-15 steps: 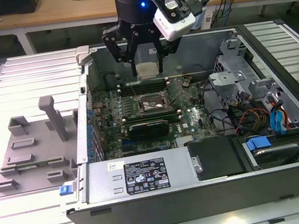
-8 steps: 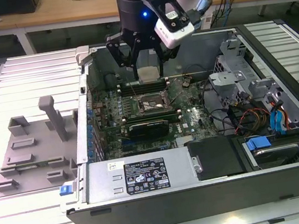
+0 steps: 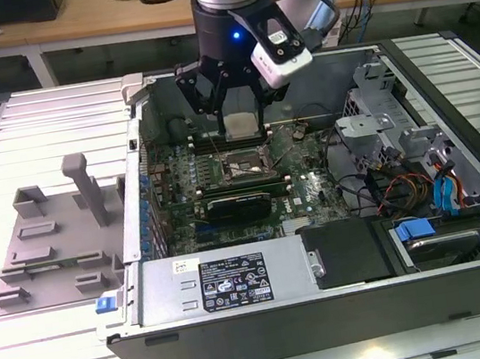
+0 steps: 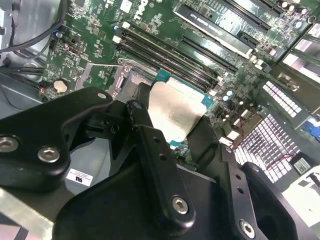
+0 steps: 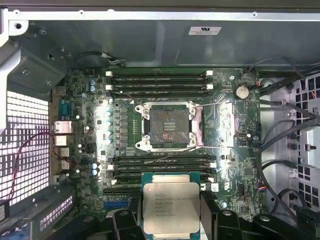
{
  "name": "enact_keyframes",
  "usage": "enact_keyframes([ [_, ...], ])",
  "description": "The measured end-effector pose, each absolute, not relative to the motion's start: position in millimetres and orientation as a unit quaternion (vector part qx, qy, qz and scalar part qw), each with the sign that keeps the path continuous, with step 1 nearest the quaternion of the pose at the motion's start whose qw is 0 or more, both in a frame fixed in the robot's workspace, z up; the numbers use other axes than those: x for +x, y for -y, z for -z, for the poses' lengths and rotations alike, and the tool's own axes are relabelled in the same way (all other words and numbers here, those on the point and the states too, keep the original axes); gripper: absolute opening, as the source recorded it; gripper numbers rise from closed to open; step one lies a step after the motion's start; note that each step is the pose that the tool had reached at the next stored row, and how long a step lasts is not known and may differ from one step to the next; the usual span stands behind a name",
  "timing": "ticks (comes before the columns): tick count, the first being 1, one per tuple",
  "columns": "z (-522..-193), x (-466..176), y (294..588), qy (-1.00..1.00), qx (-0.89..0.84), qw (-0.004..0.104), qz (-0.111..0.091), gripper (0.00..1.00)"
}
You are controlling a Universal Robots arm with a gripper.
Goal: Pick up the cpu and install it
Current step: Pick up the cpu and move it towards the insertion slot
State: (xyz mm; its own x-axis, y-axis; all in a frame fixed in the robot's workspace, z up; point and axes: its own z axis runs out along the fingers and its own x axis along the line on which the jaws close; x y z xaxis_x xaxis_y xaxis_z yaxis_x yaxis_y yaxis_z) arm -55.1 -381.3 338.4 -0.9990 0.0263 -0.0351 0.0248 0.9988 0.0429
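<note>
Open computer case point(image 3: 332, 310) across the exterior view's centre; motherboard point(image 3: 314, 191) inside, empty socket point(image 5: 170, 124) mid-board. Upper centre, just above the socket: claw point(image 3: 241, 123) clamped on the cpu point(image 5: 171, 207) by opposite edges. Light, stiff, likely fragile underneath; edges only.

The cpu point(image 5: 171, 206) is cropped at the edge — flanks behind the tool point(image 5: 171, 220).

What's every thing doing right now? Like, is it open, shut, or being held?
cpu: held up by its edges, shiny side up, not yet installed.
pincer: shut on the cpu.
socket: open, nothing in it.
computer case: lying flat, side open, insides showing.
</note>
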Motion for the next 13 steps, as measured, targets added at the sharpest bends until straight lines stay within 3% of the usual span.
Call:
enact_keyframes([
  [13,-302,-53,347,-1.0,0.013,0.018,-0.021,0.55],
])
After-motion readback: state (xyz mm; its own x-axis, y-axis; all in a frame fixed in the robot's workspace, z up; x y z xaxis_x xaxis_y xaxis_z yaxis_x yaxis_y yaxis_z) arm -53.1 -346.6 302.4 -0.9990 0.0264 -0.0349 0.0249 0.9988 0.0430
